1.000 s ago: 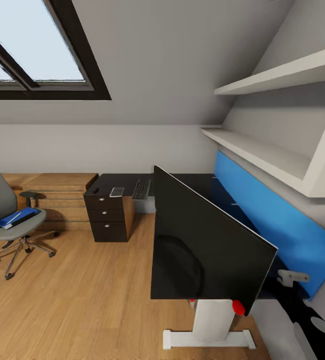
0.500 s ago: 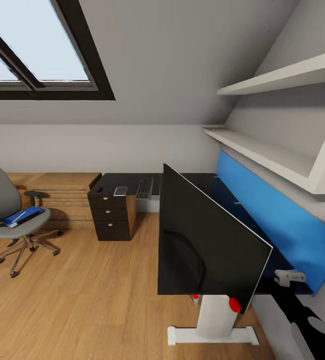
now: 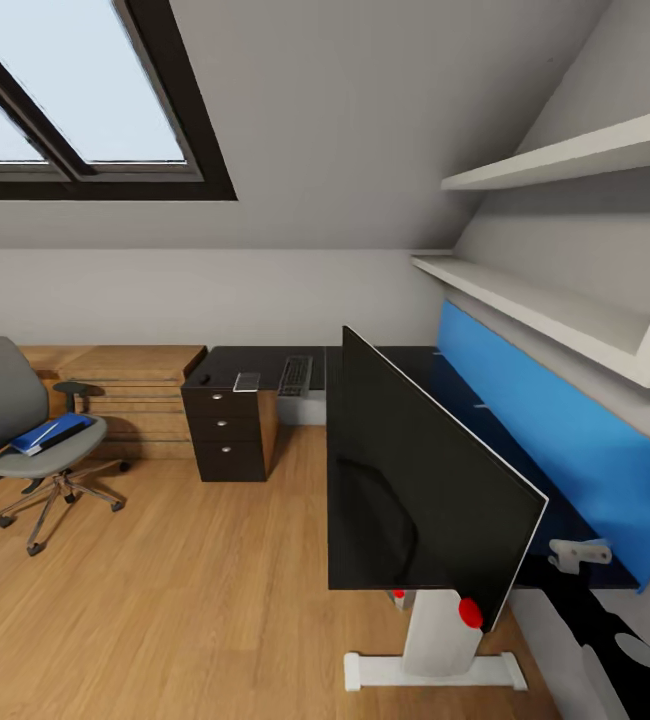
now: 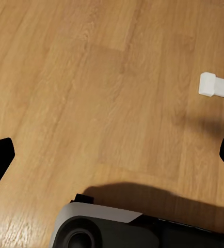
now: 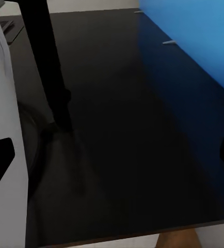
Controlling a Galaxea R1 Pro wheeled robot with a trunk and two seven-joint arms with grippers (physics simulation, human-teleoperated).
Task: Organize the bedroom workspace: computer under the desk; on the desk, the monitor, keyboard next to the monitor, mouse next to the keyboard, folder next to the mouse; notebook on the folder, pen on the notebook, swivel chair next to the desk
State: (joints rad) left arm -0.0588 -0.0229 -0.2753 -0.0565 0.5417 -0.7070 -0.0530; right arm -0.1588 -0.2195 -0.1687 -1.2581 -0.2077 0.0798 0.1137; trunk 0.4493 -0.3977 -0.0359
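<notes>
The right gripper (image 5: 112, 155) hangs over the near end of the desk (image 5: 122, 129), its fingertips spread wide with nothing between them; the one monitor (image 3: 420, 490) stands on this end, just beside it. The left gripper (image 4: 112, 160) is likewise spread wide and empty, above bare wood floor (image 4: 91, 77) near the desk's white foot bar (image 4: 218, 86). Well apart from both, at the desk's far end, lie one keyboard (image 3: 294, 375), one notebook (image 3: 247, 381) and one small mouse (image 3: 205, 379). One swivel chair (image 3: 25, 430) stands away from the desk, a single blue folder (image 3: 48, 434) on its seat.
</notes>
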